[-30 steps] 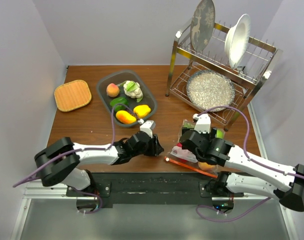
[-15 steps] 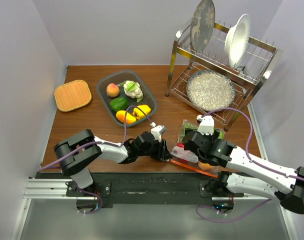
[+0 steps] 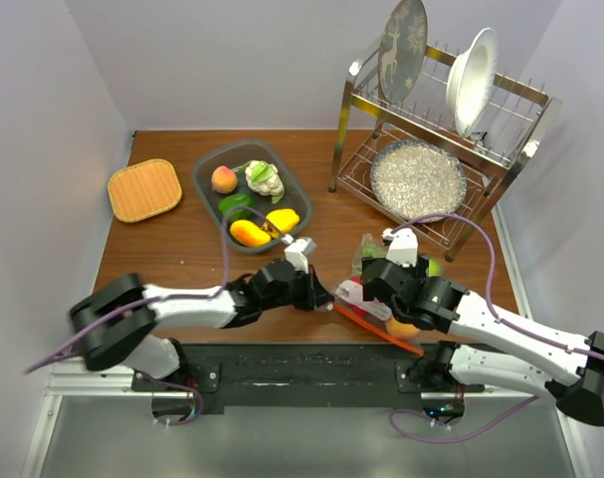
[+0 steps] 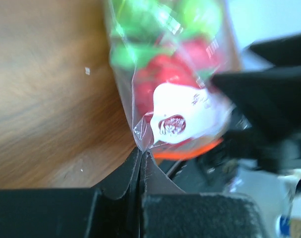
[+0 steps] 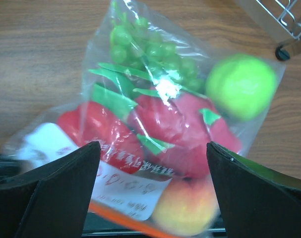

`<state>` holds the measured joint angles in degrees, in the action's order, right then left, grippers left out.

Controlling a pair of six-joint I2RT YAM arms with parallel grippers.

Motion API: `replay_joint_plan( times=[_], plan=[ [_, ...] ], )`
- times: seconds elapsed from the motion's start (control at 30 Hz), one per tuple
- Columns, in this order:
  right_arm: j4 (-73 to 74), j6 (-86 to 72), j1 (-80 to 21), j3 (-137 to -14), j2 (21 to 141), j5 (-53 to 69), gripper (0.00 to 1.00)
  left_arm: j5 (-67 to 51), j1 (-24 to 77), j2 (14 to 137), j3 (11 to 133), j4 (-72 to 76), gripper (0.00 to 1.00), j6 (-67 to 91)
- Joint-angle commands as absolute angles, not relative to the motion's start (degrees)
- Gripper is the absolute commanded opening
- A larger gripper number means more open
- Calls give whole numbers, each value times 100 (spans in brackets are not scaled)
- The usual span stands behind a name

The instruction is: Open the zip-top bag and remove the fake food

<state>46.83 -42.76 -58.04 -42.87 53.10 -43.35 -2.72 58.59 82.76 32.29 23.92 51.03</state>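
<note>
The zip-top bag (image 3: 353, 291) lies at the table's near edge, between my two arms. Its orange-red zip strip (image 3: 381, 330) faces the front. My left gripper (image 3: 324, 292) is shut on the bag's left corner; in the left wrist view the jaws (image 4: 142, 154) pinch the clear plastic next to a white label (image 4: 182, 119). My right gripper (image 5: 152, 148) hangs wide open just above the bag. Inside the bag I see the fake food: red pepper pieces (image 5: 185, 134), green grapes (image 5: 150, 47), a green apple (image 5: 242, 87) and a peach-coloured fruit (image 5: 185, 208). The slider is at the strip's left end.
A grey tray (image 3: 207, 189) with several toy foods sits at the back left, with a woven mat (image 3: 144, 189) beside it. A metal dish rack (image 3: 431, 139) with plates and a bowl stands at the back right. One of its feet (image 5: 284, 52) is close to the bag.
My left gripper reached right to the bag's corner, shut on it, and drew back left a little. The bag's left end shifted left with it. The right gripper stayed open over the bag.
</note>
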Motion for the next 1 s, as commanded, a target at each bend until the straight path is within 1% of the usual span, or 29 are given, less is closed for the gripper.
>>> replay_joint_plan(
  times=[0.0,0.03,0.07,0.1,0.2,0.3,0.37,0.43,0.53,0.57,0.67,0.77,0.83,0.9,0.97],
  plan=[
    [4150,-3692,-5775,-4745,5589,-4263,91,1079,5854,6501,3471,636,0,5483],
    [4114,-3622,-5774,-4807,5668,-4263,91,1412,5854,6243,3515,328,0,5597],
    [4087,-3595,-5783,-4869,5756,-4254,91,1554,5862,5997,3542,-284,0,5651],
    [3991,-3508,-5775,-5034,5966,-4237,91,1686,5854,5542,3620,-516,0,5686],
    [3536,-3244,-5775,-5403,6475,-3896,90,1951,5880,4968,3883,-1203,0,5766],
    [3088,-2876,-5774,-5843,6959,-3473,88,2170,6019,4817,4383,-1818,0,5809],
    [2840,-2655,-5783,-6011,7110,-2972,88,2574,6248,4799,4657,-2055,0,5801],
    [2760,-2426,-5774,-6388,7451,-2630,88,3081,6696,4860,5087,-2196,0,5783],
    [2813,-2312,-5783,-6890,7943,-2216,84,3706,7232,5036,5720,-2504,0,5678],
    [2786,-2329,-5801,-6969,8041,-1858,82,3805,7320,5080,5922,-2548,0,5643],
    [2576,-2364,-5818,-7093,8287,-1382,81,3850,7444,5159,6082,-2356,0,5459],
    [2487,-2329,-5836,-7216,8376,-1152,80,3823,7462,5282,6143,-2171,0,5318],
    [2627,-2373,-5819,-7225,8289,-1440,81,3937,7462,5449,6170,-2171,0,5282],
    [2750,-2408,-5731,-7050,7964,-1852,82,3981,7445,5563,6118,-2171,0,5300],
    [2681,-2504,-5468,-6648,7439,-1872,81,4008,7331,5625,5986,-2136,0,5326]
  ],
)
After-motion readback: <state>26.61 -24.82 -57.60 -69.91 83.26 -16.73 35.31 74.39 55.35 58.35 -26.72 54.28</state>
